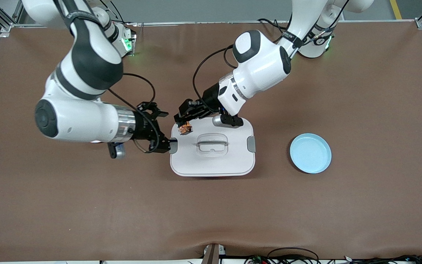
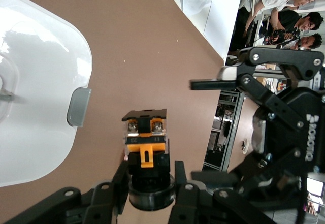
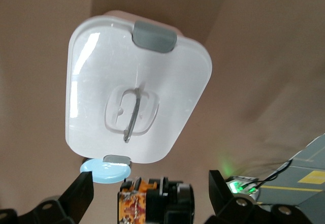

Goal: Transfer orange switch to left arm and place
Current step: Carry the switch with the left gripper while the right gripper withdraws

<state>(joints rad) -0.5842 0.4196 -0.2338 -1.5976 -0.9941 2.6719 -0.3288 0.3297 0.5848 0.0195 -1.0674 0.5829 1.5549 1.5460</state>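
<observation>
Handover step in hand. Left gripper (image 1: pixel 182 121), over the white box's (image 1: pixel 213 161) corner toward the right arm's end, has its fingers clamped on the orange switch (image 1: pixel 186 128), held in the air. Right gripper (image 1: pixel 159 128) hovers just beside it over the tabletop (image 1: pixel 86 205), fingers spread wide and empty. Blue plate (image 1: pixel 310 153) lies toward the left arm's end. Next, probably: right gripper backs away and the left carries the switch off to place it.

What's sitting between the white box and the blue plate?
Nothing: only bare brown table lies between the box and the blue plate, as the front view shows.
</observation>
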